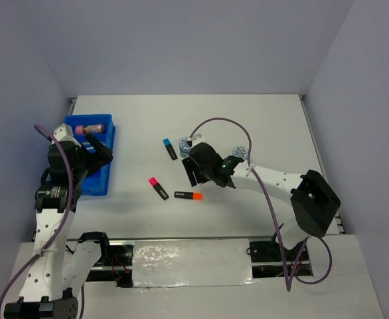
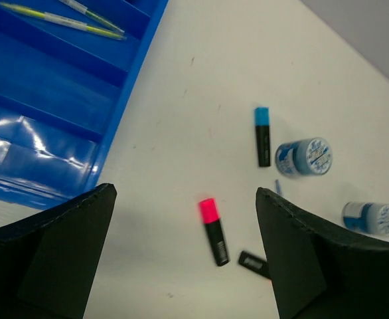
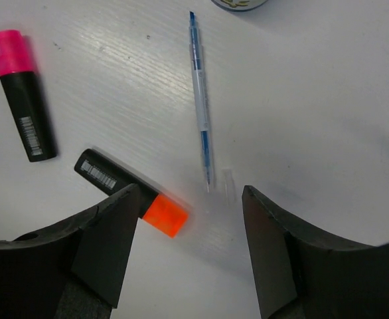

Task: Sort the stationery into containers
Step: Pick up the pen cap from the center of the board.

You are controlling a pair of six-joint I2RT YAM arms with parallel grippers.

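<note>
The blue compartment tray (image 1: 105, 174) lies at the left and holds a pink tube (image 1: 89, 127) and thin pens (image 2: 62, 20). My left gripper (image 1: 103, 151) hovers open and empty at the tray's right edge (image 2: 125, 100). On the table lie a blue-capped highlighter (image 1: 170, 148), a pink-capped one (image 1: 158, 188) and an orange-capped one (image 1: 188, 195). My right gripper (image 3: 191, 212) stands open low over the orange highlighter (image 3: 131, 199), whose cap lies between the fingers near the left one. A thin blue pen (image 3: 201, 106) ends just beyond the fingertips.
Two blue-white lidded jars (image 1: 186, 143) (image 1: 239, 153) stand behind and beside the right gripper. The pink highlighter (image 3: 22, 93) lies left of the orange one. Grey walls close in the table on three sides.
</note>
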